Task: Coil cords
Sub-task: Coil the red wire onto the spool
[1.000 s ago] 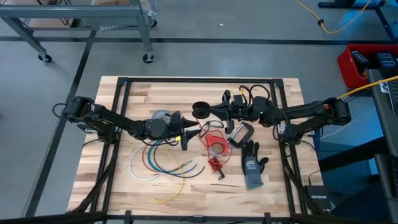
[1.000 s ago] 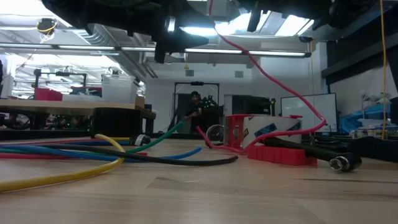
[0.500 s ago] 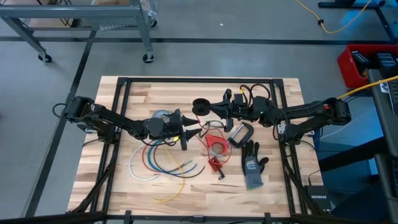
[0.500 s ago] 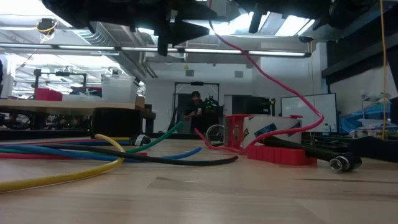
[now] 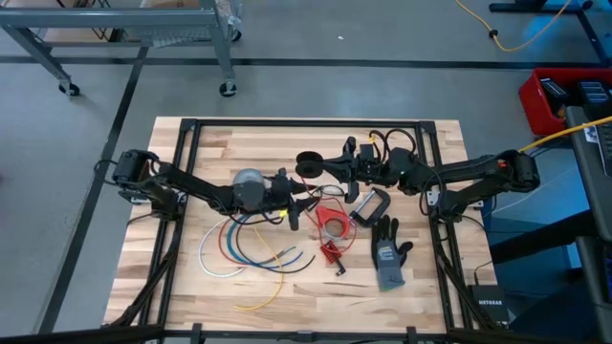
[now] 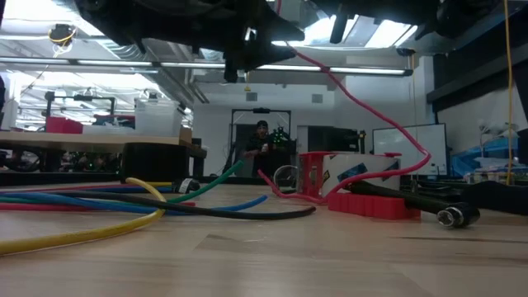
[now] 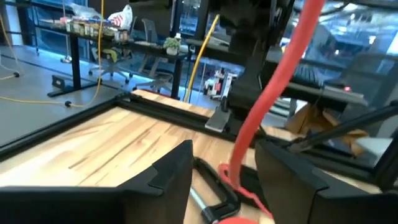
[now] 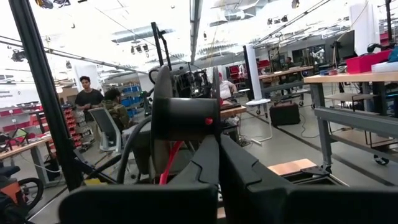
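The left gripper [image 5: 304,204] is hovering just left of the red cord [image 5: 326,196], its fingers [image 7: 171,171] spread, the cord passing up between them in the left wrist view without touching either. The right gripper [image 5: 330,170] is pinching a black spool [image 5: 308,167], just above the cord and raised off the table [image 5: 191,287]; a red dot marks the spool's hub. The cord is running from the spool down to a loose heap beside a grey tape roll [image 5: 334,227]. Left of that heap, white, blue, red, green and yellow cords [image 5: 244,250] are lying in curves. Right of it lie a black clamp [image 5: 368,206] and a grey glove [image 5: 388,253]. No writing is readable on any of these.
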